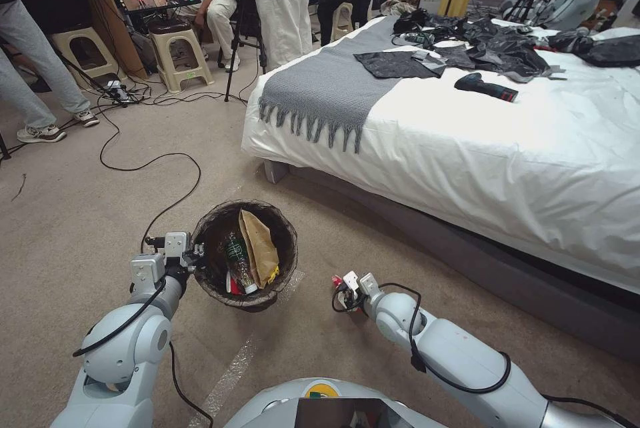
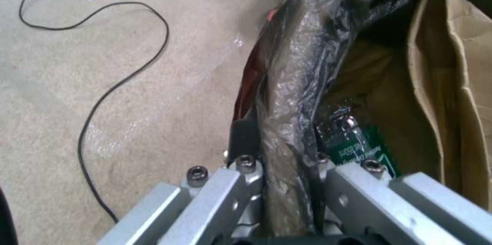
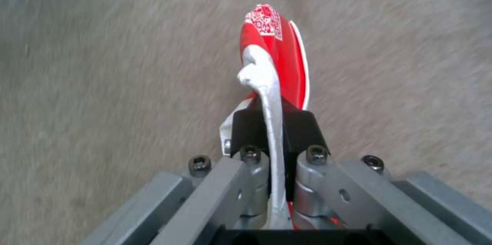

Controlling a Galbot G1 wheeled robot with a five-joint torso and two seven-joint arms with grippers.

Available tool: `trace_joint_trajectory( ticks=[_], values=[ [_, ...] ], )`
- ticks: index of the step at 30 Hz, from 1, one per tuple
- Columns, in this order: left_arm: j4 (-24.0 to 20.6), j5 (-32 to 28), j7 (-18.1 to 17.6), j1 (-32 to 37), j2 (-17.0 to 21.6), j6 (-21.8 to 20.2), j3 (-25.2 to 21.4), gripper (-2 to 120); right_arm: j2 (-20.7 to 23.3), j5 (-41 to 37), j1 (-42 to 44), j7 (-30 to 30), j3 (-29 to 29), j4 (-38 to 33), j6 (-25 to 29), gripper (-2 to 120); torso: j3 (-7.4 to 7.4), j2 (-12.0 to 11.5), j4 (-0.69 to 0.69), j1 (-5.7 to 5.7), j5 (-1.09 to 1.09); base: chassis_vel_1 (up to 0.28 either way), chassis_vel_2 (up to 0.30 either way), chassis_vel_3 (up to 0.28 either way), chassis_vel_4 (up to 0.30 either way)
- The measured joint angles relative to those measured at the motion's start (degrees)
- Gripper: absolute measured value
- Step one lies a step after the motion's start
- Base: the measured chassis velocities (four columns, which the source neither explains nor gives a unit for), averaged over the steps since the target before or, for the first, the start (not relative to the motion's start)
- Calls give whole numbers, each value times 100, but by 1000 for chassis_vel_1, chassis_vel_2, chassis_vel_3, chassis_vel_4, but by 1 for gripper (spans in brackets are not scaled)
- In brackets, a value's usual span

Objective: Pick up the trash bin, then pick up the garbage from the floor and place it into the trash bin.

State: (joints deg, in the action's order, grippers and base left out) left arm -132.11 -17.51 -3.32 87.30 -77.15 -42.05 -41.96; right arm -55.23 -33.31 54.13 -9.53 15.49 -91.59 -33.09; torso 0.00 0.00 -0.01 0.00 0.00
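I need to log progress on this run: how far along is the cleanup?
Well along. Done: the left gripper is shut on the trash bin's rim, and the bin holds a brown paper bag and green-labelled bottle. In hand: the right gripper is shut on a red-and-white packet above the floor, beside the bin. Left: dropping it in.

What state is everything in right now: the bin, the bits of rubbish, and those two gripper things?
trash bin: upright, held by its rim, partly filled.
left gripper: shut on the bin's bagged rim.
right gripper: shut on a red-and-white packet, above the floor.
brown paper bag: inside the bin.
green-labelled bottle: inside the bin.
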Motion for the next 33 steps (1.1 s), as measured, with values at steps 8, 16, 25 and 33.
trace_joint_trajectory(
  ticks=[8, 16, 25, 33],
  values=[
    [-27, -3, 0, 13, 24, -3, -2, 0, 82, -309, 185, -79, -826, -663, 4, 0, 0, 0, 1, 0, 0, 0, 0, 0, 0],
    [-55, -10, -5, 14, 29, -6, -10, 0, 204, -892, 333, -307, -1381, -1546, 2, 0, 0, 0, 1, 0, 0, 0, 0, 0, 0],
    [-172, -68, -23, 38, 14, -9, 0, 0, 578, -2291, -103, -741, -1799, -3206, -231, 0, -1, 0, 2, 0, -2, 0, 0, 0, 0],
    [-242, 4, -74, 88, -13, -9, 19, 0, 833, -3778, -1915, -1002, -1313, -3880, -519, 0, 0, 0, 1, 0, 0, 0, 0, 0, 0]
  ],
)
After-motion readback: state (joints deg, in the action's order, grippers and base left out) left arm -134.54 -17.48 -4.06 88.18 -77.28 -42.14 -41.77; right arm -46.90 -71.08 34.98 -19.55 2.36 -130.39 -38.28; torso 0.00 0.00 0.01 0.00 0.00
